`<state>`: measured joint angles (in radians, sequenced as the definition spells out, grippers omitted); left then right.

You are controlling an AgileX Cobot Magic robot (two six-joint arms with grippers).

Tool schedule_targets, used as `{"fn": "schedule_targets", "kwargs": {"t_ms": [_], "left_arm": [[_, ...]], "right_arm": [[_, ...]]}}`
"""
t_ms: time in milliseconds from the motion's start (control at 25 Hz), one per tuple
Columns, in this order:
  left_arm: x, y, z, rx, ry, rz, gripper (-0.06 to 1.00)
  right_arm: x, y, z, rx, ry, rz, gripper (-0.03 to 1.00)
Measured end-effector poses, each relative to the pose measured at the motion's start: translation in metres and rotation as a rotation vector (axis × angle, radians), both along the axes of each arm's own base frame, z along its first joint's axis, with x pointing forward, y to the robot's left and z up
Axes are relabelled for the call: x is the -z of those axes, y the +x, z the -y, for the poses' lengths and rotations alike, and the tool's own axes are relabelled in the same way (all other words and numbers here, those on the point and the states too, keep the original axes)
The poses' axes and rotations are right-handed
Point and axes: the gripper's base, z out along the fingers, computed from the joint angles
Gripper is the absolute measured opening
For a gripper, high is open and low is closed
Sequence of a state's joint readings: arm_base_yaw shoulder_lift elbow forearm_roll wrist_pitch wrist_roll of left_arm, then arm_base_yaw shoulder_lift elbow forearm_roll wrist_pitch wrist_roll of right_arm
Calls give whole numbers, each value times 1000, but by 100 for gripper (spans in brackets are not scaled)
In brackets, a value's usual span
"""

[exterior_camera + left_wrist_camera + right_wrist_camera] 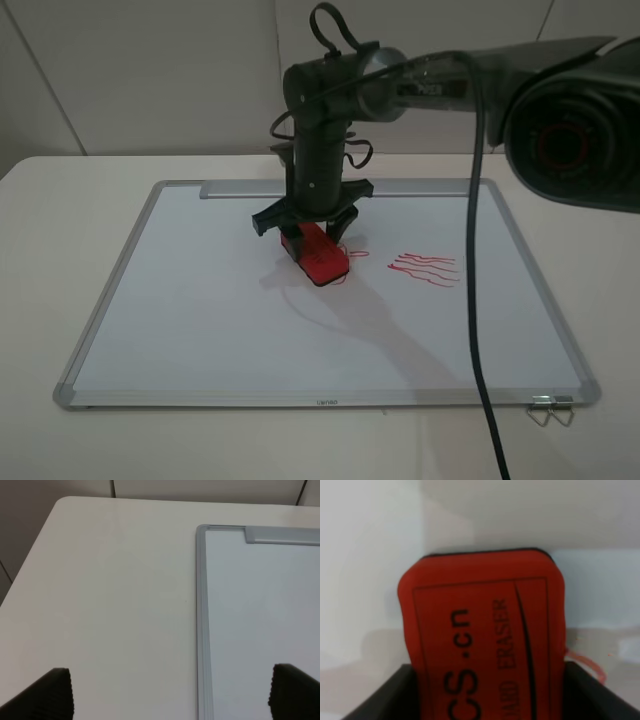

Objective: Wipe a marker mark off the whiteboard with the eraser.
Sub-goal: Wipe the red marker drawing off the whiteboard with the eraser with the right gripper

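The whiteboard [200, 300] lies flat on the table, its grey tray strip [240, 189] along the far edge. My right gripper [310, 238] reaches over the board's middle and is shut on the red eraser [320, 258], which rests tilted on the board. The marker mark [352, 255] is mostly hidden under the eraser; only thin red strokes show at its edges. In the right wrist view the eraser [485, 640] fills the frame between the dark fingers [385, 695], with a red trace [585, 662] beside it. My left gripper [170, 695] is open over the table beside the whiteboard's [260, 605] left frame.
A cluster of red wavy lines [425, 268] sits right of the eraser. A metal binder clip [550, 408] lies at the board's near right corner. A black cable [480, 300] hangs across the board's right side. The white table [60, 200] surrounds the board.
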<state>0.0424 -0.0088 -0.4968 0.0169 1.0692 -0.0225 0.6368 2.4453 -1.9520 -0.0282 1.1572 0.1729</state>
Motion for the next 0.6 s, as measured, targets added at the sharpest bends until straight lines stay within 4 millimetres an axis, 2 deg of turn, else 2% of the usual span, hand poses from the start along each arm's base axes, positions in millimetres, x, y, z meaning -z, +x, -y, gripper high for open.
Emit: {"fn": "schedule_targets", "kwargs": {"t_ms": [440, 600], "left_arm": [[0, 0, 0, 0, 0, 0, 78], [0, 0, 0, 0, 0, 0, 78]], "right_arm": [[1, 34, 52, 83, -26, 3, 49], [1, 39, 63, 90, -26, 1, 49]]}}
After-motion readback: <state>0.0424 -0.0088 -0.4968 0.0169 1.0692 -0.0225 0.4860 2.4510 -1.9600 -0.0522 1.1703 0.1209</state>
